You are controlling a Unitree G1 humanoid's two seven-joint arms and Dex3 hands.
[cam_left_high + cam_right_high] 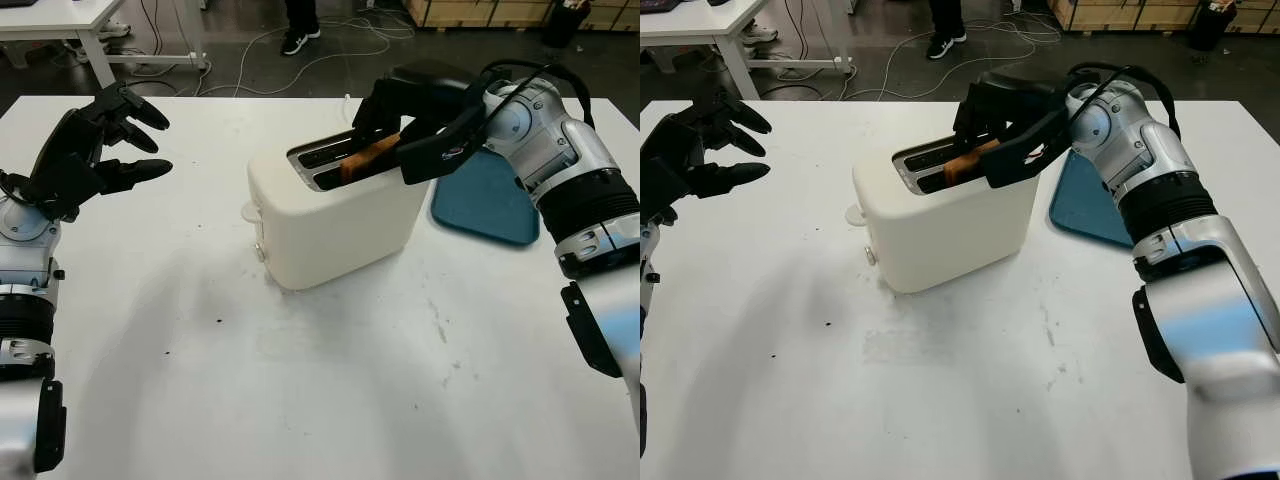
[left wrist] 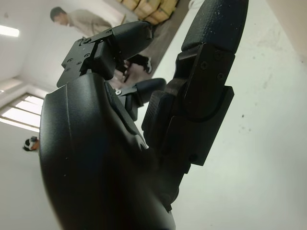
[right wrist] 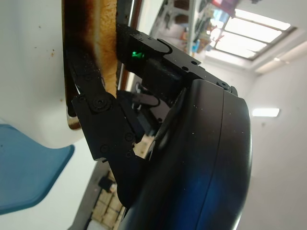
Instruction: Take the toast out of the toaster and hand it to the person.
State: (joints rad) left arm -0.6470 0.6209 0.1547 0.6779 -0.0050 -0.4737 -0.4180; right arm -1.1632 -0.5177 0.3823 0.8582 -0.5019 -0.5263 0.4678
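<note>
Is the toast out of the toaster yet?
No. The toast still sits in the toaster slot, its top edge sticking out, with the right hand fingers closing on it.

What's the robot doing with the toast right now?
Right hand closing on toast, still in toaster. Left hand open, raised at table's left. Nothing blocking.

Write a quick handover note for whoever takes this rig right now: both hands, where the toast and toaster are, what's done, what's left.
Right hand: at the toaster's top, fingers closing around the toast.
Left hand: open, raised over the table's left side, holding nothing.
Toaster: mid-table; the toast is partly in its slot. Blue tray lies to its right.
Done: hand placed at the toast.
Left: grip it, lift it clear, then pass it to the person; a person shows in the left wrist view.
</note>
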